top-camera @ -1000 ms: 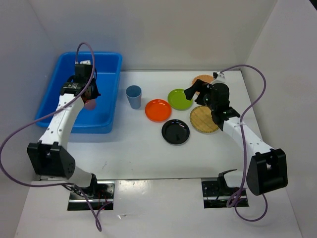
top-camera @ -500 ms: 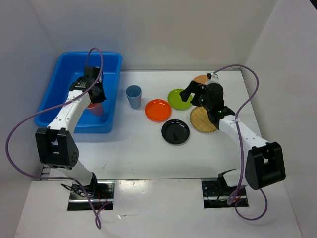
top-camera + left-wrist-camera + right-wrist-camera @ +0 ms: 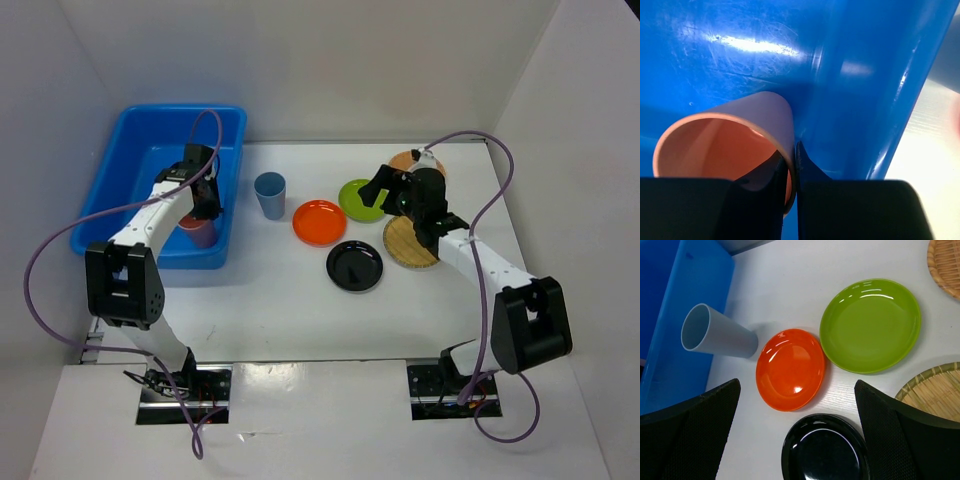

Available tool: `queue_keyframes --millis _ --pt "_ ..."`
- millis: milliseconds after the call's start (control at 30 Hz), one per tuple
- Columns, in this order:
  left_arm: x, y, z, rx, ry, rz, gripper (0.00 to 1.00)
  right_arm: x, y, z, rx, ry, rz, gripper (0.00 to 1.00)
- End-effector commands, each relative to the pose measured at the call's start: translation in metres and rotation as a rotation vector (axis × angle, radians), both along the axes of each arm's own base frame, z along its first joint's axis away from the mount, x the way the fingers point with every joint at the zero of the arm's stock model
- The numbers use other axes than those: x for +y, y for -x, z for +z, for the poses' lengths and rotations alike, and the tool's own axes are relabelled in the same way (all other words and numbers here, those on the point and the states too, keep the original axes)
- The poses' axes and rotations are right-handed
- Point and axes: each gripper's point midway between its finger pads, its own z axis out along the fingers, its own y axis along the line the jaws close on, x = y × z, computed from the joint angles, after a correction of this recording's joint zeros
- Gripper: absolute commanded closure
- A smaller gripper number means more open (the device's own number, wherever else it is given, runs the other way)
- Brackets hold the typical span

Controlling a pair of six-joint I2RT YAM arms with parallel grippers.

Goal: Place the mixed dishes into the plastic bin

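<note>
The left gripper (image 3: 791,167) is seen clenched on the rim of a pink plastic cup (image 3: 722,150), with one finger set inside the wall and the other outside. The cup is held inside a large bright blue rectangular plastic bin (image 3: 150,112), close against the bin's right wall near its front corner. Whether the cup's base touches the bin floor cannot be told. The bin is placed at the far left of a white table (image 3: 270,300). Just beside the bin's right wall, a light blue plastic cup (image 3: 269,194) is stood upright on the table, mouth up. To its right a small round orange plate (image 3: 319,222) is laid flat. A small round lime green plate (image 3: 362,200) is laid just beside it and slightly farther back, the two rims nearly touching. A small round black plate (image 3: 354,266) is laid nearer the arms, just beside the orange one. The right gripper (image 3: 796,385) is held above these plates with its jaws spread wide and no dish gripped. Right of the plates, a round tan woven bamboo disc (image 3: 412,242) is laid partly under the right arm. A second woven bamboo disc (image 3: 408,160) is seen farther back, partly hidden by that arm.
</note>
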Motion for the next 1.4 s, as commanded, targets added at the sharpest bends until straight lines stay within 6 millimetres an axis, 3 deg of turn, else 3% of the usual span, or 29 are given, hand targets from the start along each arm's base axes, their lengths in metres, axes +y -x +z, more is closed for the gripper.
queue_keyframes --millis 0,100,233,267,300,367,400,467,533,567,600,667,733,800,867,967,1000,1033,1100,1133,1367 --pt "-0.004 -0.009 0.007 -0.03 0.021 -0.001 0.85 0.009 -0.013 0.034 -0.106 -0.019 0.016 0.0" --pt "0.001 -0.007 0.006 -0.023 -0.002 0.012 0.82 0.009 -0.013 0.034 -0.109 -0.011 0.018 0.0" --pt "0.004 -0.011 0.03 -0.081 -0.011 0.033 0.73 0.015 -0.013 0.025 -0.089 -0.008 0.036 0.0" --pt "0.004 -0.01 0.034 -0.09 -0.01 0.033 0.68 0.015 -0.015 0.032 -0.107 -0.014 0.036 0.0" --pt "0.004 -0.012 0.046 -0.114 -0.008 0.033 0.55 0.016 -0.017 0.026 -0.095 -0.01 0.037 0.0" --pt "0.004 -0.011 0.059 -0.135 -0.024 0.037 0.42 0.021 -0.018 0.028 -0.092 -0.01 0.046 0.0" --pt "0.011 -0.009 0.07 -0.148 -0.053 0.058 0.35 0.021 -0.019 0.024 -0.083 -0.007 0.046 0.0" --pt "0.006 -0.016 0.109 -0.24 -0.071 0.049 0.21 0.024 -0.02 0.028 -0.093 -0.007 0.046 0.0" --pt "0.005 -0.014 0.146 -0.329 -0.067 0.053 0.15 0.023 -0.022 0.024 -0.085 -0.001 0.035 0.0" --pt "-0.001 -0.017 0.18 -0.428 -0.048 0.036 0.11 0.026 -0.022 0.028 -0.094 -0.002 0.035 0.0" --pt "-0.005 -0.018 0.195 -0.476 -0.028 0.027 0.11 0.026 -0.022 0.028 -0.094 -0.002 0.035 0.0" --pt "-0.026 -0.023 0.225 -0.59 0.036 -0.073 0.1 0.028 -0.023 0.026 -0.083 -0.003 0.028 0.0" --pt "-0.06 -0.03 0.229 -0.633 0.109 -0.237 0.1 0.031 -0.025 0.018 -0.068 0.008 0.02 0.0" --pt "-0.085 -0.033 0.221 -0.614 0.143 -0.344 0.1 0.03 -0.027 0.017 -0.062 0.014 0.01 0.0" --pt "-0.116 -0.041 0.196 -0.546 0.15 -0.47 0.1 0.023 -0.027 0.009 -0.035 0.035 -0.019 0.0" --pt "-0.138 -0.055 0.155 -0.44 0.092 -0.531 0.07 0.007 -0.03 0.008 -0.037 0.087 -0.099 0.0" --pt "-0.147 -0.058 0.15 -0.43 0.083 -0.541 0.05 0.003 -0.029 0.013 -0.044 0.091 -0.117 0.0" --pt "-0.147 -0.065 0.128 -0.384 0.072 -0.534 0.05 0.0 -0.028 0.02 -0.06 0.088 -0.13 0.0" --pt "-0.155 -0.07 0.116 -0.359 0.073 -0.545 0.04 -0.007 -0.023 0.018 -0.053 0.091 -0.14 0.0" --pt "-0.156 -0.073 0.103 -0.33 0.079 -0.536 0.04 -0.008 -0.019 0.028 -0.081 0.079 -0.142 0.0" --pt "-0.175 -0.082 0.076 -0.296 0.103 -0.562 0.04 -0.029 -0.012 0.038 -0.107 0.082 -0.204 0.0"
